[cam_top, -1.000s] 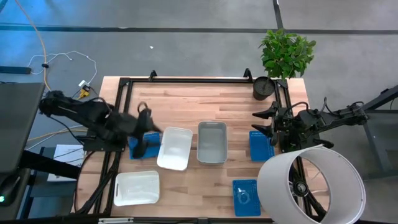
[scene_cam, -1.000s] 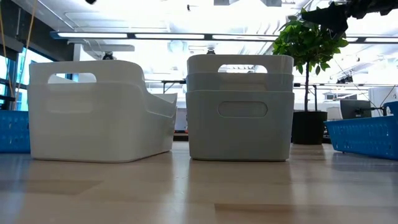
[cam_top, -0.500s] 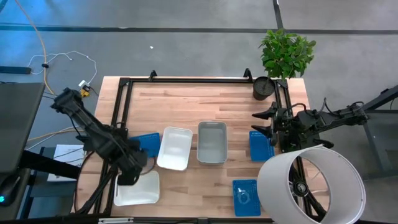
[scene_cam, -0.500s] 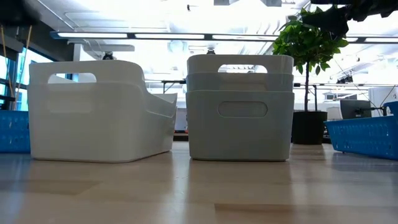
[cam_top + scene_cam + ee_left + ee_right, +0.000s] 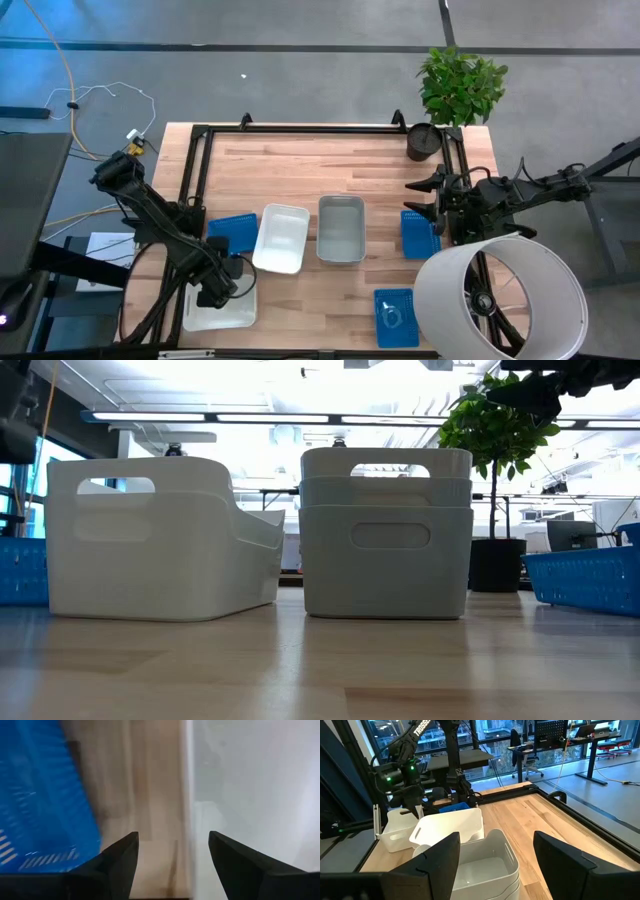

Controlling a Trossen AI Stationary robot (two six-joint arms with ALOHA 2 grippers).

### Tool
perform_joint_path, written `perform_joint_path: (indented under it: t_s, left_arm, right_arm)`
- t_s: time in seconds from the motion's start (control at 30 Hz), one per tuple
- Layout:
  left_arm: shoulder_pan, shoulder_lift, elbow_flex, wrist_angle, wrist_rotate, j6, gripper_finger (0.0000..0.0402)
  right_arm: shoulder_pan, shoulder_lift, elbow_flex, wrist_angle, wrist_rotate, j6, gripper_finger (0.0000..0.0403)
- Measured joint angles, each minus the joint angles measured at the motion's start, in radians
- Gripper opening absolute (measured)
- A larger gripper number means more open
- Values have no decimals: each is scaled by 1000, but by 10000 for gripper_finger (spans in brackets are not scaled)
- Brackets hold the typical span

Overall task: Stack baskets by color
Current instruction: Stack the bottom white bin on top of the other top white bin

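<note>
I hold the left gripper (image 5: 222, 285), fingers spread, over the shallow white plastic basket (image 5: 222, 305) at the table's (image 5: 380, 170) front-left corner beside the blue mesh basket (image 5: 232, 231); descending off-centre could clip its rim, while the right gripper (image 5: 432, 199) waits spread-fingered at the right edge.

An overhead camera looks straight down on the whole wooden table (image 5: 330, 170). A second sits at tabletop height, close to two white and grey baskets (image 5: 385, 535). Each wrist camera looks forward past its own fingers. The overhead and right wrist views share those middle baskets.
</note>
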Motion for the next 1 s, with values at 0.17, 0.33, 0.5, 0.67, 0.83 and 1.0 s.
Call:
perform_joint_path:
  t_s: [0.17, 0.33, 0.5, 0.67, 0.83, 1.0]
  left_arm:
    - [0, 5, -17, 47, 6, 1, 204]
    - [0, 3, -17, 48, 7, 26, 97]
    - [0, 3, -17, 53, 24, 53, 12]
    - [1, -11, -17, 54, 36, 66, 5]
    - [19, -73, 4, 54, 71, 72, 2]
    - [56, -180, 61, 44, 72, 72, 1]
  right_arm:
    - [0, 0, 0, -9, 0, 0, 240]
    - [0, 0, 0, -29, 2, 0, 240]
    - [0, 0, 0, -32, 5, 0, 240]
    - [0, 0, 0, -32, 5, 0, 240]
    - [0, 0, 0, -32, 6, 0, 240]
    - [0, 0, 0, -34, 7, 0, 240]
